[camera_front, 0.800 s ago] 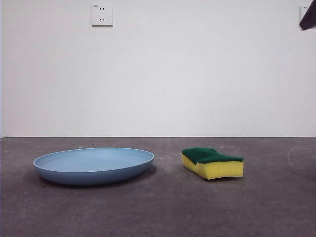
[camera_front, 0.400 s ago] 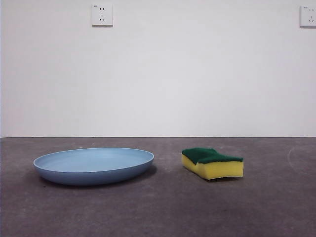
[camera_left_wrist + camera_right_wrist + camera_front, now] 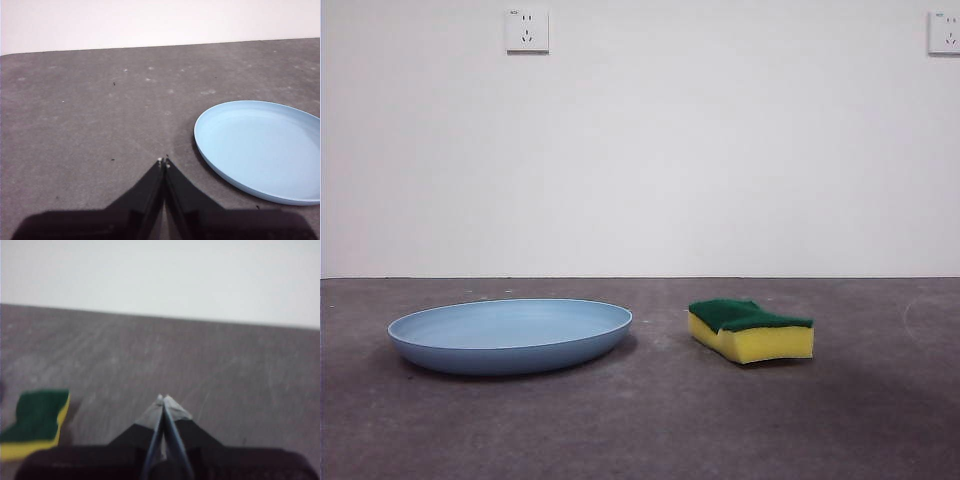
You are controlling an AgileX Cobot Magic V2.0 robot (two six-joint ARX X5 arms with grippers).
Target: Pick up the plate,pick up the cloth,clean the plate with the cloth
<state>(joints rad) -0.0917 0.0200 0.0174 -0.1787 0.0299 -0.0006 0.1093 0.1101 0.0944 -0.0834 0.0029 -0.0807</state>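
The light blue plate (image 3: 510, 335) lies flat on the grey table (image 3: 650, 430), left of centre in the front view. The cloth, a yellow sponge with a green scouring top (image 3: 750, 330), lies to its right, apart from it. My left gripper (image 3: 163, 161) is shut and empty above the table, beside the plate (image 3: 260, 150). My right gripper (image 3: 162, 398) is shut and empty, with the sponge (image 3: 35, 425) off to one side of it. Neither gripper shows in the front view.
A white wall stands behind the table, with a socket (image 3: 526, 30) high at the left and another (image 3: 944, 32) at the right edge. The table's far edge meets the wall.
A black arm tip at the top right corner of the front view one second ago has left the picture. The plate and the sponge have not moved.
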